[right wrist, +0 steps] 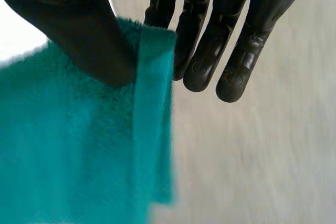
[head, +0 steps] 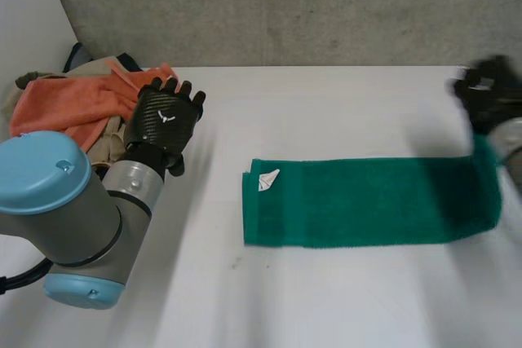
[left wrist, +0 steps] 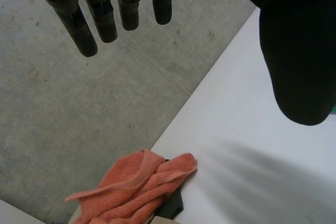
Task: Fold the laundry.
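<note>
A green towel [head: 367,201], folded into a long strip, lies across the desk [head: 326,307], stopping short of its right edge. My right hand [right wrist: 89,35] pinches the towel's right end between thumb and fingers, lifting it well above the desk. My left hand [left wrist: 105,14] hovers, fingers straight, holding nothing, near the orange cloth pile [head: 65,103] at the far left corner. I judge an end-to-end fold is starting; next, carry this end over to the left end, edges matched.

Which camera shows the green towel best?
The head view: the whole green towel is visible. The right wrist view shows its end pinched by the right robot hand; the left wrist view, a sliver.
</note>
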Controlling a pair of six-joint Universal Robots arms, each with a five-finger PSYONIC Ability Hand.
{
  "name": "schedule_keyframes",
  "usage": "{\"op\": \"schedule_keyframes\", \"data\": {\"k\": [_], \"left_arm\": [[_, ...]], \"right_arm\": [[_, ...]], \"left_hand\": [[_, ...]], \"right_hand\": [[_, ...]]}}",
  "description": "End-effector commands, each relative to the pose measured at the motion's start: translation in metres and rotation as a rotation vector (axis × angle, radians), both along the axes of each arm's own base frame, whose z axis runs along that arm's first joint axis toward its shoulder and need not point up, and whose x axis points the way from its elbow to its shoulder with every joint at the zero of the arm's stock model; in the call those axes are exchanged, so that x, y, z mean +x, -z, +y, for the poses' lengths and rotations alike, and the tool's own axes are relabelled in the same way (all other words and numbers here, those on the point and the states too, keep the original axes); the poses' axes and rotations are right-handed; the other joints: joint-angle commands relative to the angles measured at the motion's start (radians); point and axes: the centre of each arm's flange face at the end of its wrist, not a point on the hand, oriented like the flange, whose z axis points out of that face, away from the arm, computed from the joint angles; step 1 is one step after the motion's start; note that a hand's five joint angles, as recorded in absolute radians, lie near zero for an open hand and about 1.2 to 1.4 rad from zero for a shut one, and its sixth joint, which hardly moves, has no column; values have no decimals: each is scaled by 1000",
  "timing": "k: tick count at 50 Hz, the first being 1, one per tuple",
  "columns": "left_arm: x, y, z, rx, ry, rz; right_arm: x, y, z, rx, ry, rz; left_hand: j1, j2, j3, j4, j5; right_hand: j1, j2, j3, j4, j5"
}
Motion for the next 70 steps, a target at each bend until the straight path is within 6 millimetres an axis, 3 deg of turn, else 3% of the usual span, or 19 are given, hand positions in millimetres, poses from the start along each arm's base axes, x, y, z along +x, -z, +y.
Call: {"op": "schedule_keyframes", "data": {"k": [1,8,9,11,18,23,33,37,39,44,46,53,57,62,63,64,66,68,70], "left_arm": [[-7,-6,9,-14,27,9],[-16,-4,19,-14,64,9],[-18,-4,20,-12,68,8],[-23,-4,23,-15,85,10],[-44,1,40,-5,161,24],[-62,-3,48,4,212,86],[-94,29,54,109,280,123],[-94,38,55,138,278,102],[-93,40,55,148,274,96],[-89,41,59,173,270,79],[-85,37,59,176,262,77],[-57,7,41,137,159,115],[-44,-1,37,126,114,125],[-36,1,37,134,94,120],[-36,1,37,135,93,119],[-36,2,36,136,93,119],[-37,0,35,130,95,123],[-39,-2,34,123,97,129],[-42,-5,32,112,103,143]], "right_arm": [[134,17,116,51,-574,-25],[164,63,165,189,-764,3],[164,68,166,202,-756,8],[163,70,164,210,-731,11],[143,62,143,256,-497,-56],[95,42,110,364,-296,-222],[30,65,96,628,-48,-287],[10,77,86,638,20,-216],[4,82,79,625,40,-167],[3,73,66,549,75,-116],[9,66,63,505,71,-111],[100,31,104,354,-222,-104],[150,42,157,363,-464,-53],[168,62,190,443,-618,-32],[169,64,192,454,-630,-35],[169,64,193,470,-640,-53],[170,63,193,488,-640,-93],[169,58,185,527,-605,-188],[159,50,166,551,-530,-285]], "left_hand": [[29,16,10,17,0],[23,10,4,12,-6],[23,10,4,12,-6],[20,7,1,9,-9],[14,1,-5,3,-14],[17,4,-2,6,-11],[26,13,7,14,-3],[26,13,7,14,-3],[26,13,7,14,-3],[26,13,7,14,-3],[26,13,7,14,-3],[26,13,7,14,-3],[26,13,7,14,-3],[26,13,7,14,-3],[26,13,7,14,-3],[26,13,7,14,-3],[26,13,7,14,-3],[26,13,7,14,-3],[26,13,7,14,-3]], "right_hand": [[412,217,215,208,236],[412,217,215,208,236],[-154,-349,-350,-358,-330],[-810,-1005,-1006,-1014,-986],[-810,-1005,-1006,-1014,-986],[-810,-1005,-1006,-1014,-986],[-810,-1005,-1006,-1014,-986],[-296,-491,-493,-500,-473],[407,213,211,204,231],[412,217,215,208,236],[412,217,215,208,236],[412,217,215,208,236],[412,217,215,208,236],[412,217,215,208,236],[349,154,152,145,173],[-88,-282,-284,-291,-264],[-548,-743,-744,-752,-724],[-810,-1005,-1006,-1014,-986],[-810,-1005,-1006,-1014,-986]]}}
